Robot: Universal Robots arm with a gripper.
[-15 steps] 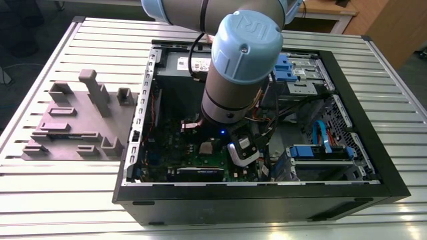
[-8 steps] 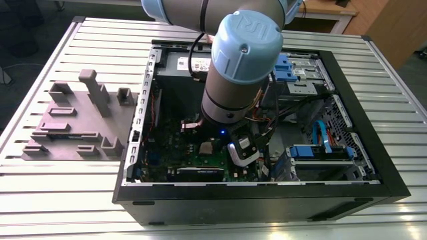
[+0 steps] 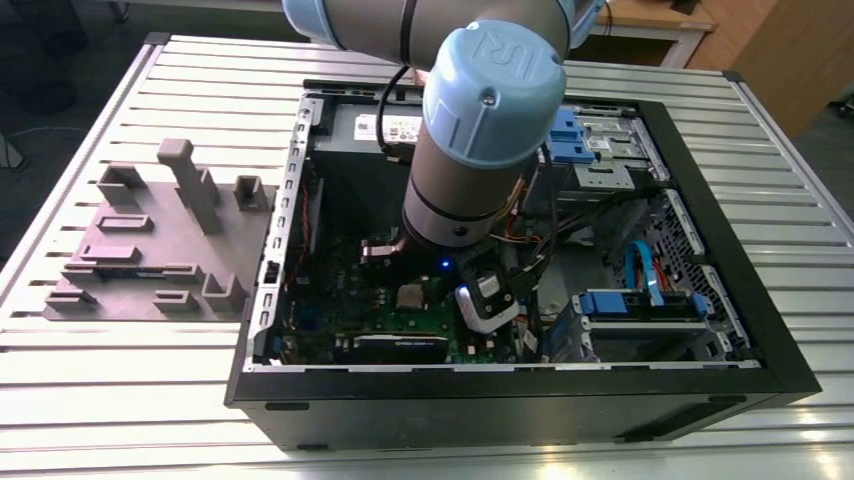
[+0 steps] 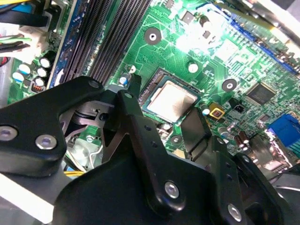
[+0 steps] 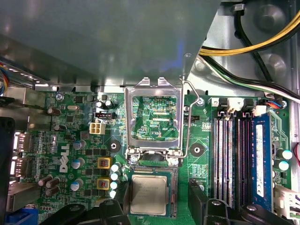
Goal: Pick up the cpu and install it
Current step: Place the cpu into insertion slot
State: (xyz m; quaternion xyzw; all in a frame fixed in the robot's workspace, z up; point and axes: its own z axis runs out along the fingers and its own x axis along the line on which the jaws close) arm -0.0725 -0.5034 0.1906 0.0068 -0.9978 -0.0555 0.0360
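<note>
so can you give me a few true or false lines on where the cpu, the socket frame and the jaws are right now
1. The cpu lies flat in the motherboard socket. True.
2. The gripper is clamped on the cpu and lifting it. False: its jaws stand open to either side of the chip, which rests in the socket.
3. The socket's metal retention frame is closed over the cpu. False: it is swung up and open, with the chip uncovered.
4. The grey plastic fixture sits on the table outside the computer case, at the exterior view's left. True.
5. The arm reaches down into the open case. True.
</note>
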